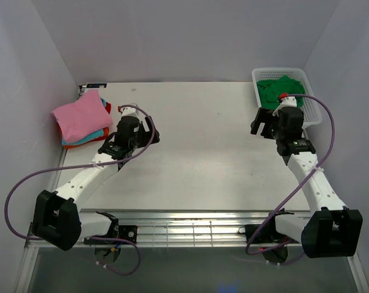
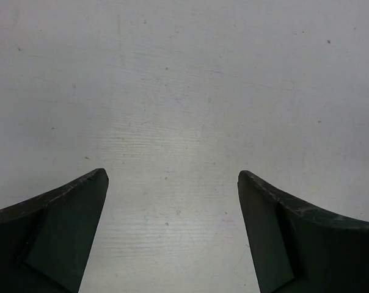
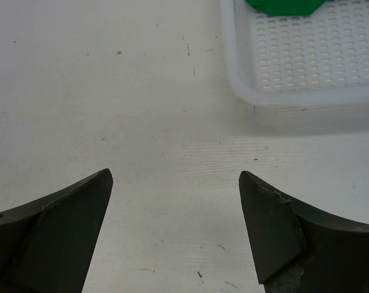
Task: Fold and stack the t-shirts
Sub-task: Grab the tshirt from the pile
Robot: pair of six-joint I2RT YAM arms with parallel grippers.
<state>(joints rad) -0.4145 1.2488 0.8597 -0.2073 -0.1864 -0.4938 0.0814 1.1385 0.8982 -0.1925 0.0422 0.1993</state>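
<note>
Green t-shirt (image 3: 283, 6) lies in basket (image 3: 313, 67) beyond right fingers (image 3: 62, 238).

The top view looks down from above and behind the arm bases (image 1: 56, 218) over the whole bench (image 1: 197, 152). Each wrist view sits close over it, facing down past its own fingers (image 2: 50, 244). The right one's upper right shares the white basket (image 3: 306, 55) with the top view.
</note>
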